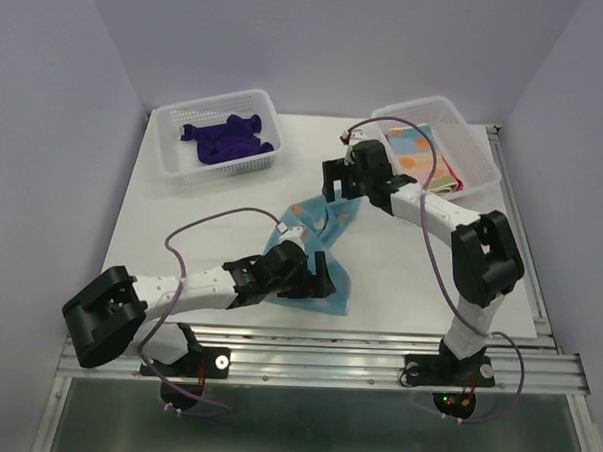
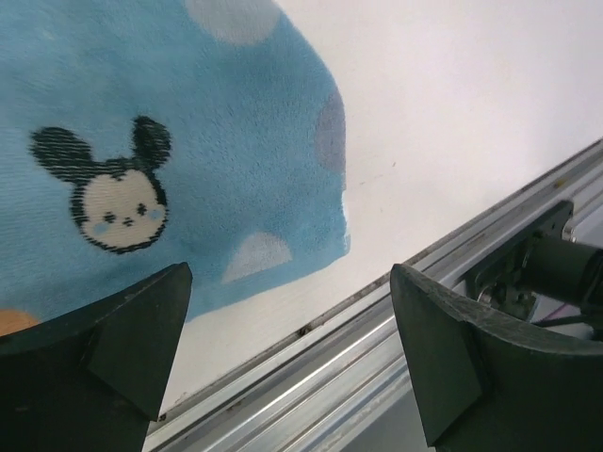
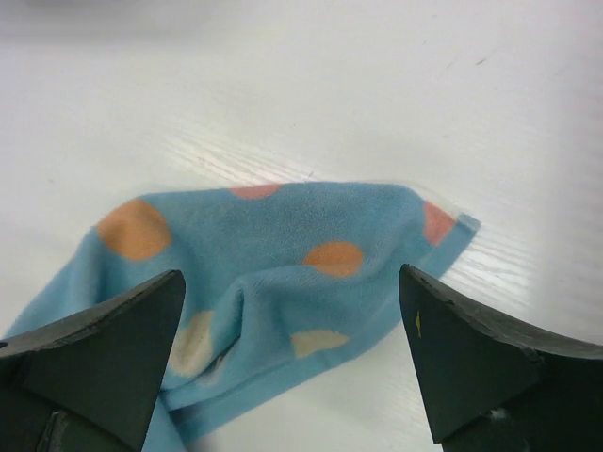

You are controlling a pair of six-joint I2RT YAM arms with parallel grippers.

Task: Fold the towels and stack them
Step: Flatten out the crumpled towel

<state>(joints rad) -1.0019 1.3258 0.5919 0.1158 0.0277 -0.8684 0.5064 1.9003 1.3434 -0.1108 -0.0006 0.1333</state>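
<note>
Top external view: blue towel lies spread and rumpled on the white table; one arm reaches in over each end of it
Left gripper: jaws spread wide with nothing between them; it hangs low over the blue towel's near end; in the left wrist view one jaw overlaps the towel's near hem and the other stands over the aluminium rail past the corner; whether either jaw touches cloth I cannot tell
Right gripper: jaws likewise wide apart and empty; it sits at the blue towel's far end; in the right wrist view a rumpled part of the cloth lies in the gap between the jaws
Edges: the blue towel's near hem runs close beside the aluminium rail, with a narrow strip of table between them; its near corner is rounded
Open room: bare table lies left of the blue towel, right of it, and beyond its far end
Towel look: light blue plush with orange, pink and pale spots and a cartoon mouse face; doubled over with soft ridges at the far end
Other towels: purple towel is crumpled in the left basket, beyond and left of the blue towel; folded towels are in the right basket, beyond and right of it; the top one is spotted blue, seemingly with a pink one beneath
</note>
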